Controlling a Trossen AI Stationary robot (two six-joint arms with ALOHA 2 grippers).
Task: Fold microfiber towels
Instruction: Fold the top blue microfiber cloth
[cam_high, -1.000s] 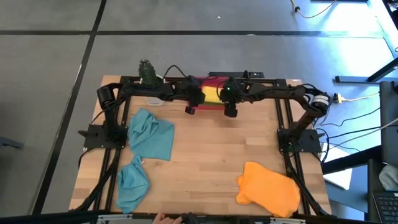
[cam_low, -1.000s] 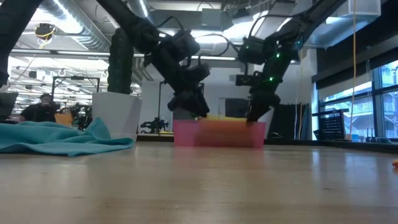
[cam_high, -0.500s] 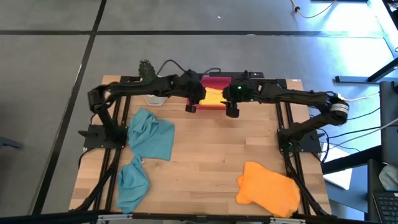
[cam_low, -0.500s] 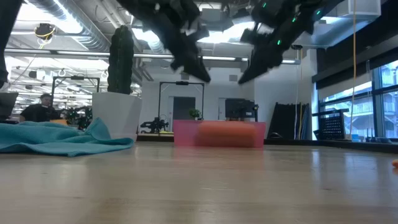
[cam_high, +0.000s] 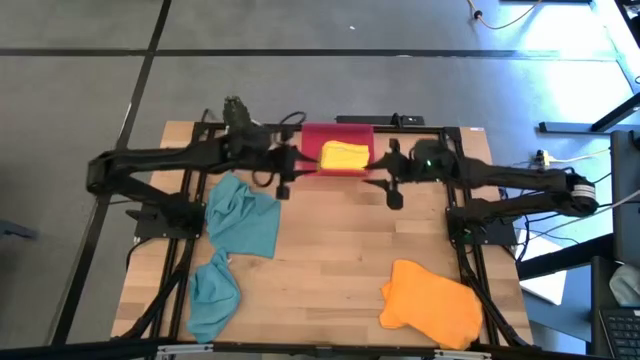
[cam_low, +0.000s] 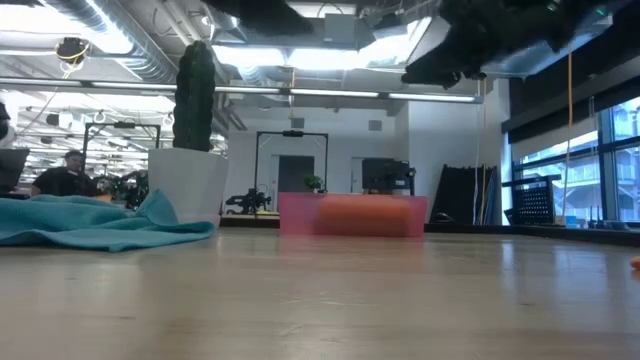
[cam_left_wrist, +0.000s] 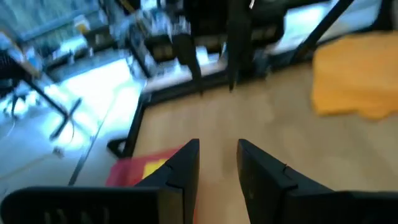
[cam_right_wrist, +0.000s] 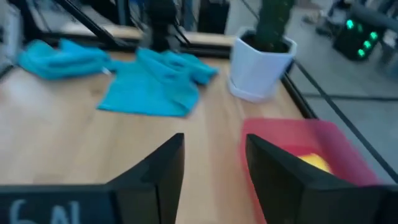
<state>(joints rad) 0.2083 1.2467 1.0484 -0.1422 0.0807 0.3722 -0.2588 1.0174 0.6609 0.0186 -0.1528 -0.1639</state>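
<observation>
The left claw (cam_high: 283, 187) is hanging empty above the surface (cam_high: 330, 250), its fingers (cam_left_wrist: 186, 163) parted by a narrow gap. The right claw (cam_high: 394, 196) is also carrying nothing, with a moderate gap between its fingers (cam_right_wrist: 163, 163). Between the two claws, slightly behind them, the red tray (cam_high: 312, 138) is holding the yellow towel (cam_high: 344, 155) in a folded stack. Just beside the left claw, on its outer side, a teal towel (cam_high: 243, 218) is lying crumpled, with the second teal towel (cam_high: 213, 294) beyond it. The orange towel (cam_high: 433, 300) is lying well apart from the right claw, toward the near edge. Likely risk: a narrow claw pinching only one crumpled layer, so the cloth is dragging rather than spreading flat.
</observation>
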